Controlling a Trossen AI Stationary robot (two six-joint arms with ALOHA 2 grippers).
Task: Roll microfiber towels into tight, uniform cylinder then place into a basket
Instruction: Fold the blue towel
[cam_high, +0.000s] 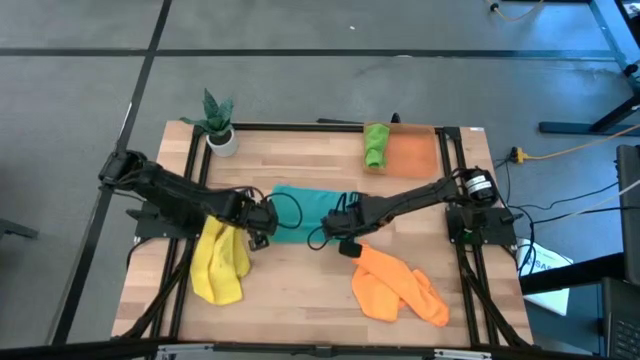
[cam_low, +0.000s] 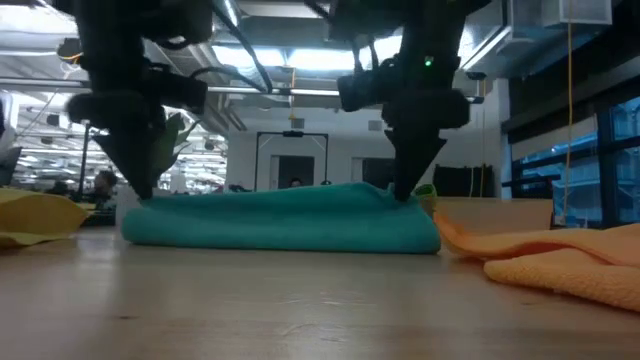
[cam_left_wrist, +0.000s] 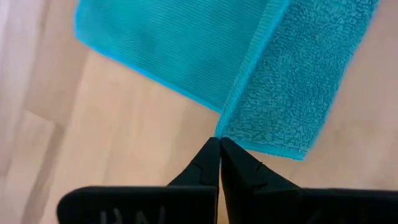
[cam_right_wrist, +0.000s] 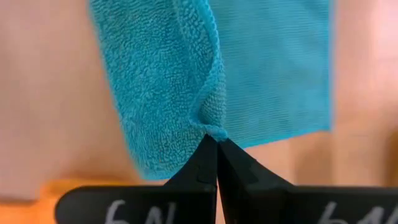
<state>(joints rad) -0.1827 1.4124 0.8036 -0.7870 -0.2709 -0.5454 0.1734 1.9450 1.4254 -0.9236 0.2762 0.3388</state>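
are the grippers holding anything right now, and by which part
Both pinch the teal towel: the left gripper at a corner of its folded-over flap, the right gripper on that flap's edge at the opposite end.

High view: overhead, facing steeply down on the whole light wooden slatted table (cam_high: 300, 290). Low view: at table-top height, close, facing level toward the room behind. Wrist views: each very near, looking down past its own end effector. All four share the folded teal microfiber towel (cam_high: 305, 208) (cam_low: 285, 218) (cam_left_wrist: 205, 56) (cam_right_wrist: 211, 74).
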